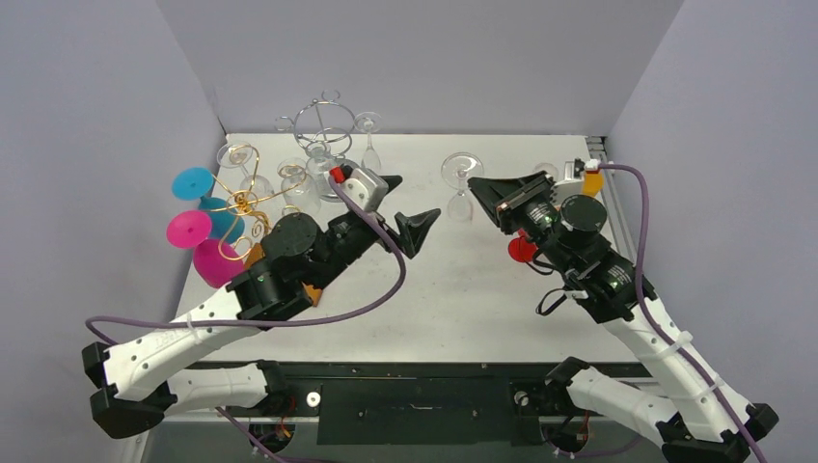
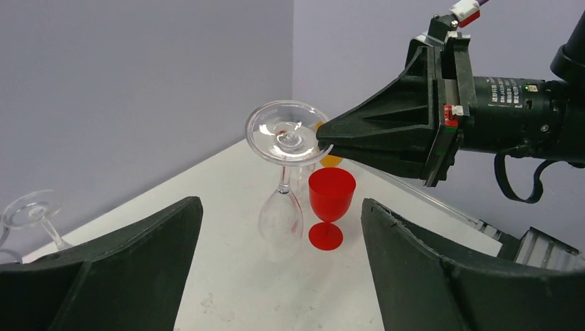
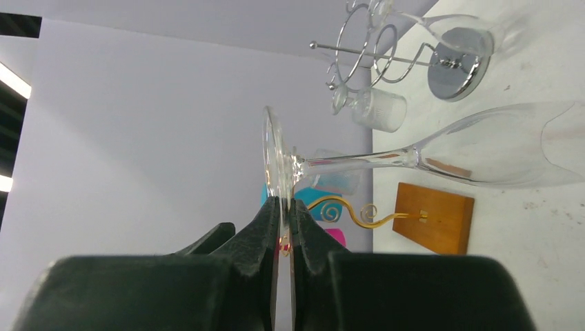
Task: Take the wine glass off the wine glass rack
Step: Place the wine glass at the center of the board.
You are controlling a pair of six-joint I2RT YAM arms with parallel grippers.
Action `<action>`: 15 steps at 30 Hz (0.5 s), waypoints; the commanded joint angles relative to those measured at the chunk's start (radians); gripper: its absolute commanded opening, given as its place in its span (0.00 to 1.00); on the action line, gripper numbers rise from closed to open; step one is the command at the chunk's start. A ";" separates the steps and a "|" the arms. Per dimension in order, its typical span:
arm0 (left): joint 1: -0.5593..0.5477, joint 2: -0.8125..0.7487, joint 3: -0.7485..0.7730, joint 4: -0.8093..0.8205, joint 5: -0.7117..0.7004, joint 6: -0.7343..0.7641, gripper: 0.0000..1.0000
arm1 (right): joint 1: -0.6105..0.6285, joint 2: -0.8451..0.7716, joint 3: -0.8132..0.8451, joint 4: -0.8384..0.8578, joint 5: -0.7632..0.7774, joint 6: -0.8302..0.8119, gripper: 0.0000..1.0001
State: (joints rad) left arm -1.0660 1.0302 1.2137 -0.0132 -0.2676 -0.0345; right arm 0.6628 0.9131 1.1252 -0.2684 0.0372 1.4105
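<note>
A white table [image 1: 453, 289], lightly scuffed and marked, fills the floor of a booth closed in by plain pale grey walls [image 1: 415, 58] at the back and on both sides. At the back left stands a chrome wire rack [image 1: 323, 121] with clear glasses hanging from it. At the left edge a gold wire rack [image 1: 241, 198] on a wooden base [image 3: 434, 215] carries a blue glass [image 1: 193, 183] and two pink ones [image 1: 187, 230]. The wine glass [image 2: 280, 219] is well apart from both racks, right of centre toward the back wall. It is held upside down, foot uppermost, and its bowl hangs rim-down in the air above the table. The right pincer [image 1: 475, 185] is clamped on the rim of that foot, the glass disc pinched thin between its closed tips. Just beside the glass stands a small red goblet [image 2: 331, 193], upright, with something orange [image 1: 592, 181] near the right wall behind it. The left pincer [image 1: 410, 204] hangs over the middle of the table with its fingers [image 2: 131, 262] spread wide, holding nothing and facing the inverted glass.
</note>
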 commanded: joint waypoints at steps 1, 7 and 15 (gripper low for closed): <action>-0.018 0.031 -0.054 0.325 0.028 0.133 0.82 | -0.068 -0.043 0.049 -0.044 -0.075 -0.020 0.00; -0.018 0.085 -0.181 0.565 0.074 0.189 0.79 | -0.093 -0.057 0.101 -0.103 -0.079 -0.024 0.00; -0.011 0.152 -0.240 0.710 0.094 0.172 0.76 | -0.095 -0.060 0.149 -0.134 -0.067 -0.029 0.00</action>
State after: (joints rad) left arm -1.0794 1.1664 0.9695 0.5213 -0.2008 0.1287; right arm 0.5751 0.8684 1.2198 -0.4263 -0.0189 1.3952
